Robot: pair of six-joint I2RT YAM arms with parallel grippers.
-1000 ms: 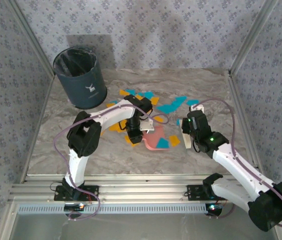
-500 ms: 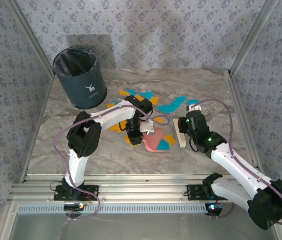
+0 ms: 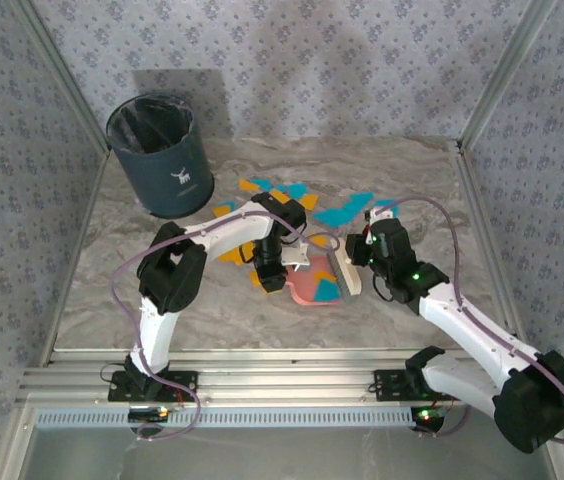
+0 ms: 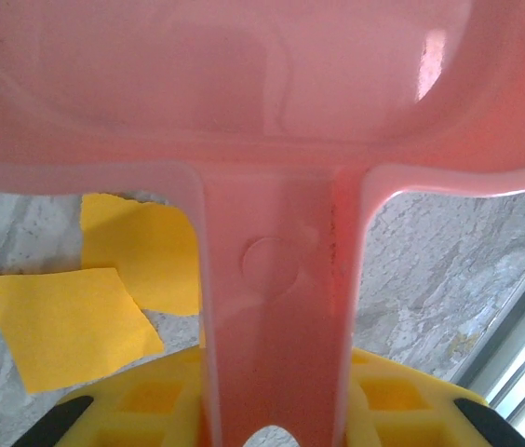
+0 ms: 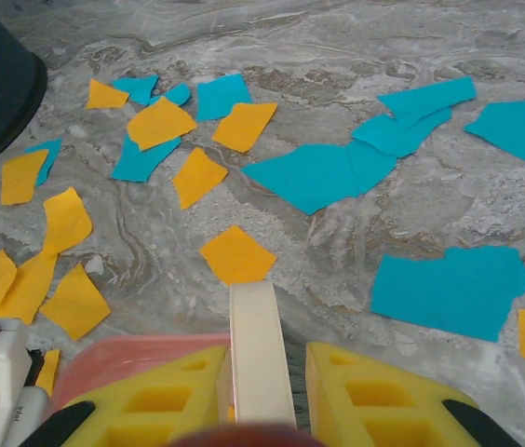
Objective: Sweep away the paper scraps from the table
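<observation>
— Left tool (image 4: 276, 414) is clamped on the dustpan (image 4: 244, 93) handle; right tool (image 5: 261, 396) is closed tight around a brush (image 5: 255, 321).
— Paper scraps (image 5: 318, 172) are strewn over the tabletop (image 5: 337, 37) beyond; some could be flicked past the dustpan if swept too fast.

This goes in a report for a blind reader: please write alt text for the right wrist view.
The right gripper clamps a cream bar over the marble table, facing scattered orange and blue paper scraps; a pink dustpan sits lower left.
</observation>
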